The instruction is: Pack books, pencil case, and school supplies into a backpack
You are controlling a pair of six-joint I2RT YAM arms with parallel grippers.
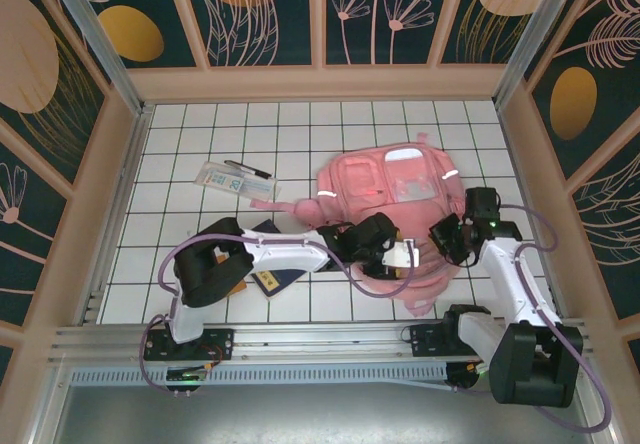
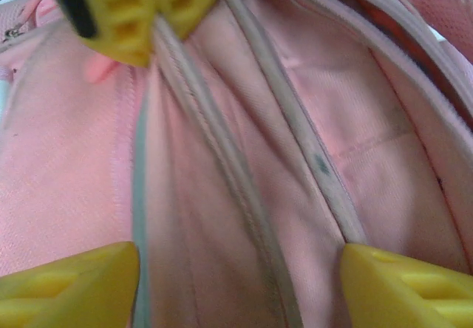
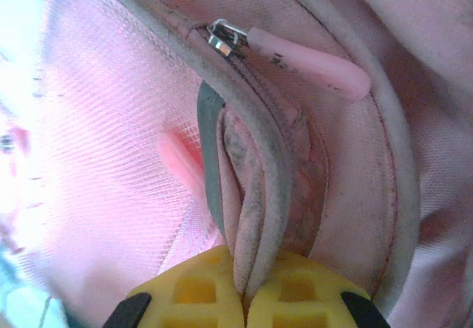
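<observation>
1. Centre-right of the overhead view: the pink backpack (image 1: pixel 385 189) lies slumped on the tiled table (image 1: pixel 180 134). Both arms meet at its lower edge, where the opening appears to be.
2. At the bottom of the right wrist view, the right gripper (image 3: pixel 244 292) is clamped tight on a fold of the backpack's corded zip rim. The pink zipper pull (image 3: pixel 310 66) lies free at the upper right.
3. The left gripper (image 2: pixel 236 287) stands wide above the pink lining. Its yellow fingers (image 2: pixel 66 280) sit in the two lower corners of the left wrist view, with nothing held between them.
4. Judged on looks, the backpack is light, limp fabric that will sag and bunch rather than keep a shape, and it is not fragile. The corded rim beside the zip seems the firmest place to pinch, while mesh and lining would likely slide or gather.
5. The clear pencil case (image 1: pixel 220 178) waits at the upper left of the tiles, with dark pens (image 1: pixel 248 169) touching or just beside it. It probably has stiff, slick walls and is best taken across its narrow width.
6. The navy book (image 1: pixel 268 282) lies at the lower left, partly under the left arm. It is flat and stiff, so an edge grip looks the likely way in.
</observation>
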